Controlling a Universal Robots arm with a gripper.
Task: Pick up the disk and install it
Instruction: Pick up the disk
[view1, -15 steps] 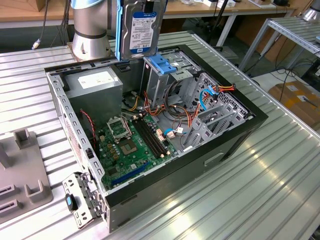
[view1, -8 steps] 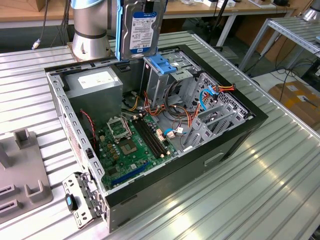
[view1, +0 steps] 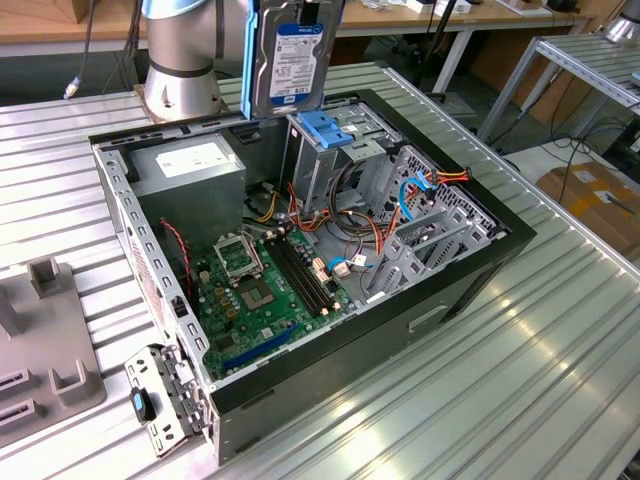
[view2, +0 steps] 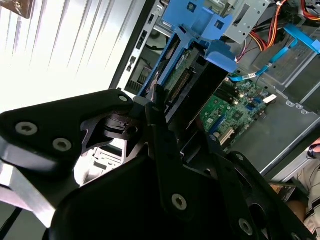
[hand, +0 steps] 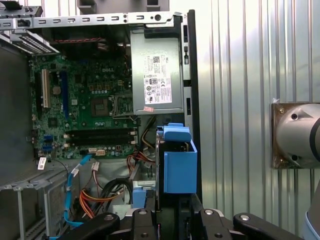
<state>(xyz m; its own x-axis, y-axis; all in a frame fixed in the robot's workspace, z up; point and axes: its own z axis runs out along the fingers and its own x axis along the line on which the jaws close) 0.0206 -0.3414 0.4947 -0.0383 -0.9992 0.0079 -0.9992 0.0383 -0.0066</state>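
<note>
The black gripper (hand: 175, 216) is clamped on the silver-metal disk with blue side rails (view1: 293, 65), held on edge above the grey metal drive cage (view1: 318, 172) of the open black computer case (view1: 505, 238). Pickup looks done; the disk is not yet seated.

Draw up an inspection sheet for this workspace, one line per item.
Surface: ribbed metal table carrying an open computer case.
Job's things: the disk hangs upright above the case's drive cage, not yet seated.
Clutter: grey fixture at the exterior view's left; metal bracket at the case's near corner.
Grippers: gripper shut on the disk.
Cables: orange wire bundle and blue cables loose inside the case.
Surroundings: metal rack and cardboard box at the exterior view's right.
</note>
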